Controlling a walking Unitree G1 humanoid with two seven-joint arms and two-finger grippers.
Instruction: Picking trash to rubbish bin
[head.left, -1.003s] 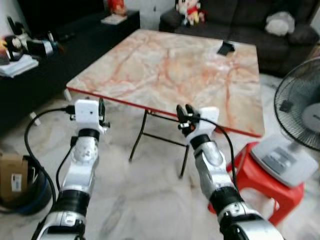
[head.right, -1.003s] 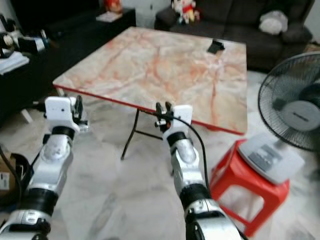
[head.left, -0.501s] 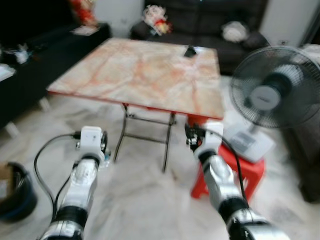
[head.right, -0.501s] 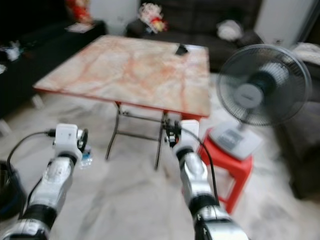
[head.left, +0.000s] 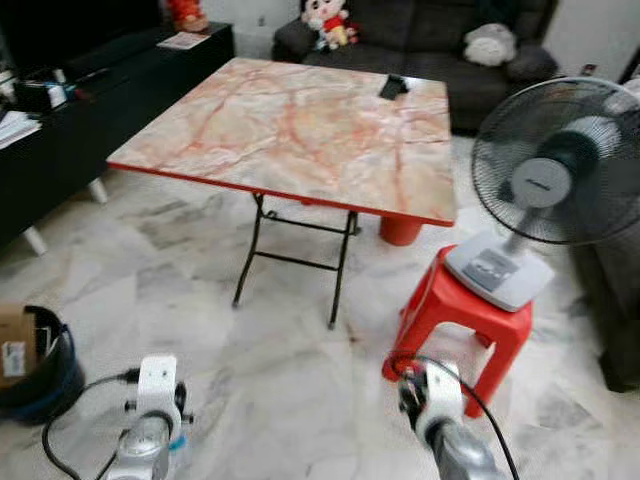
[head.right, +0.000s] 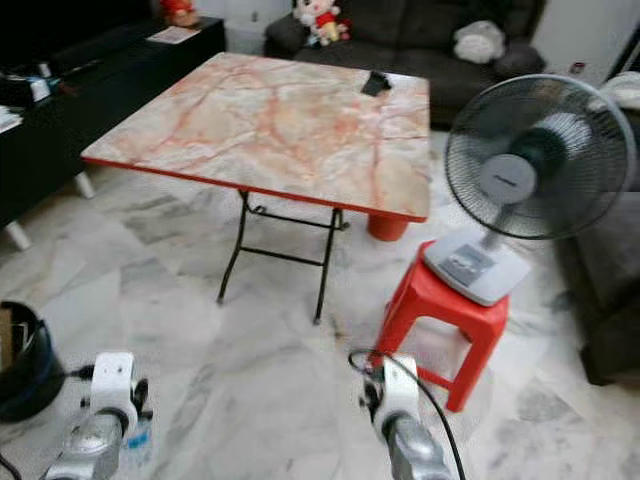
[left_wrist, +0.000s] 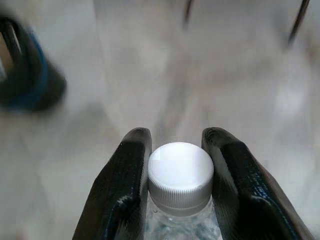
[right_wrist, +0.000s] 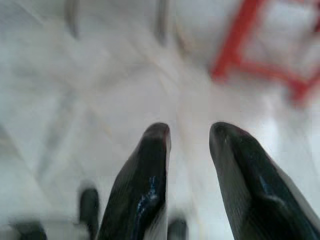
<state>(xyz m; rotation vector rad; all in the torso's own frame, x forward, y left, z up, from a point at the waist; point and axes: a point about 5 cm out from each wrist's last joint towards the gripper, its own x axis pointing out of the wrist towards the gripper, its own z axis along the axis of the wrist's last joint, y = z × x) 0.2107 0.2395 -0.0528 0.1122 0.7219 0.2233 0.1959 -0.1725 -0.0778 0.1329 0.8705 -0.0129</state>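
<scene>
My left claw (left_wrist: 176, 165) is closed around a clear bottle (left_wrist: 181, 177) at its white cap; my right claw (right_wrist: 189, 145) stands a little open, empty, over the floor (head.left: 290, 380).

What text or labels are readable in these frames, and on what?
None can be read.
Fan: the hub badge is too blurred to read.
Fan base: panel markings are too small.
Box in the bin: its white sticker is too small.
Bottle in the left tool: the white cap is blank.
</scene>
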